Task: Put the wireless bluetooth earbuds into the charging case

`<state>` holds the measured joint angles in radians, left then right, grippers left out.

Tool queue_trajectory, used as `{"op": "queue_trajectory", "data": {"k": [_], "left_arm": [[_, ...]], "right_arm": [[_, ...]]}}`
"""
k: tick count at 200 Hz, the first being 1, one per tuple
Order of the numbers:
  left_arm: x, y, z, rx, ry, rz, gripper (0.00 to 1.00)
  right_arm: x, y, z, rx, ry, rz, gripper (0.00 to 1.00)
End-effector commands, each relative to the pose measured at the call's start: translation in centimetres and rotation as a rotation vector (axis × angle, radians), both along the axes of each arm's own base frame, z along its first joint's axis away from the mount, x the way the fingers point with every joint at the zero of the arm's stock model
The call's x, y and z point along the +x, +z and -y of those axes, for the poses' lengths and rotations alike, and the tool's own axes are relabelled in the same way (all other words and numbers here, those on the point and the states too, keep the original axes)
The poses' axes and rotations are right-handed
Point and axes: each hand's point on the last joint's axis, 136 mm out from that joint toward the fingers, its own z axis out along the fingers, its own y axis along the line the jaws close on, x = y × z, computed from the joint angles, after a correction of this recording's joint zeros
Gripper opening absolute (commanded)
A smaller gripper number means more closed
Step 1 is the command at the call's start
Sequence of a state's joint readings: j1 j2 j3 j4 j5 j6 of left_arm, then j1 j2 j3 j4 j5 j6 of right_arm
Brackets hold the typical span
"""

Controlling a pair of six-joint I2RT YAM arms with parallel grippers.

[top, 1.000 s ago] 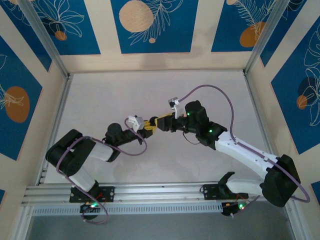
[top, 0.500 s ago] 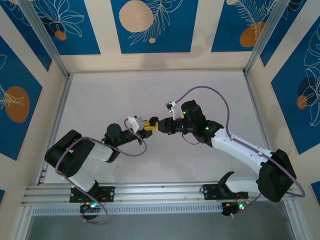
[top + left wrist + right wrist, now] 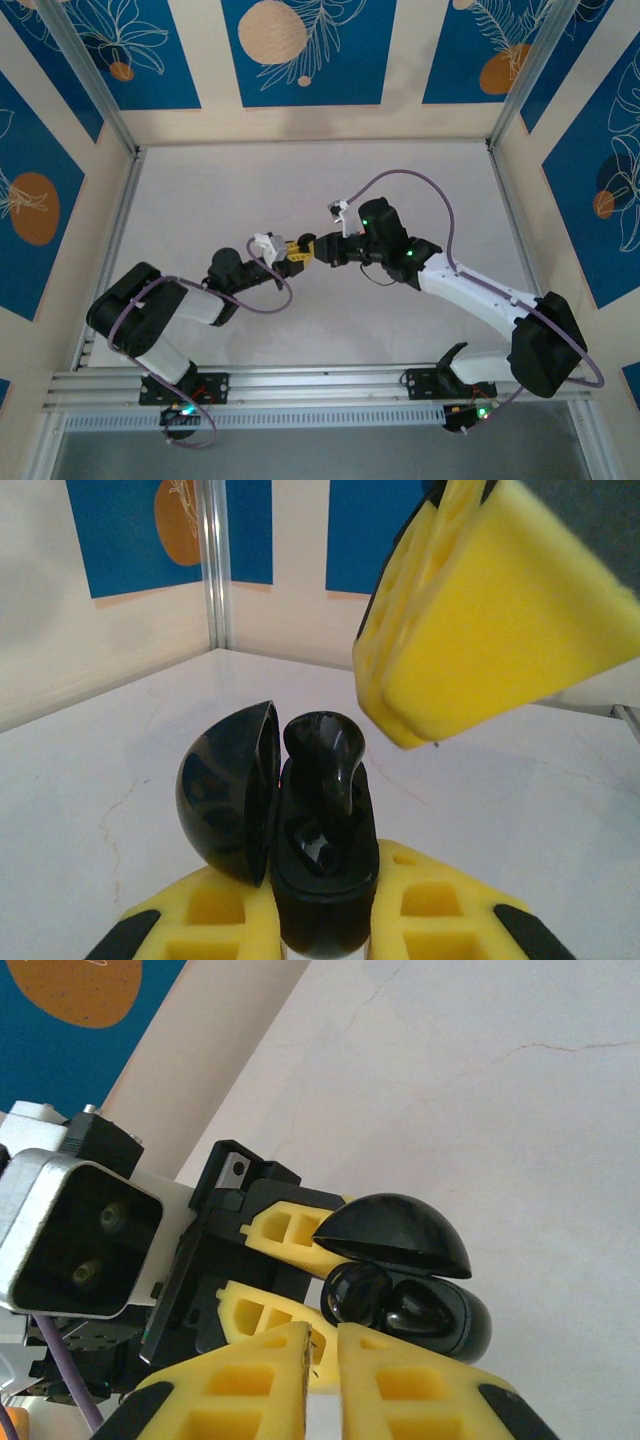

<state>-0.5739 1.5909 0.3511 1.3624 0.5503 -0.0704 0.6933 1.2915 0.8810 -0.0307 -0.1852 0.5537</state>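
Left jaws are clamping the open black charging case (image 3: 325,885), black earbud (image 3: 322,742) sticking up out of it, right jaws hovering pinched shut just above.

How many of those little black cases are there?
1: an open black charging case, gripped by the left tool over the middle of the table. Others may be hidden from these views.
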Motion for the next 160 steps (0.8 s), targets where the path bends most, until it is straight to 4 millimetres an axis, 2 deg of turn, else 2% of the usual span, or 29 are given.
{"op": "queue_trajectory", "data": {"k": [1, 36, 88, 160], "left_arm": [[-0.8, 1.5, 0.1, -0.029, -0.029, 0.054, 0.12], [-0.8, 1.6, 0.2, -0.031, -0.032, 0.054, 0.11], [-0.8, 1.8, 0.3, -0.028, -0.037, 0.061, 0.11], [-0.9, 1.7, 0.3, -0.014, -0.038, 0.065, 0.11]], "right_arm": [[0.4, 1.3, -0.5, 0.030, 0.011, 0.013, 0.15], [0.7, 1.2, -0.3, 0.024, 0.002, 0.013, 0.14], [1.0, -0.1, 0.0, -0.004, -0.018, -0.010, 0.14], [1.4, 0.2, -0.3, -0.002, -0.021, -0.005, 0.14]]}}
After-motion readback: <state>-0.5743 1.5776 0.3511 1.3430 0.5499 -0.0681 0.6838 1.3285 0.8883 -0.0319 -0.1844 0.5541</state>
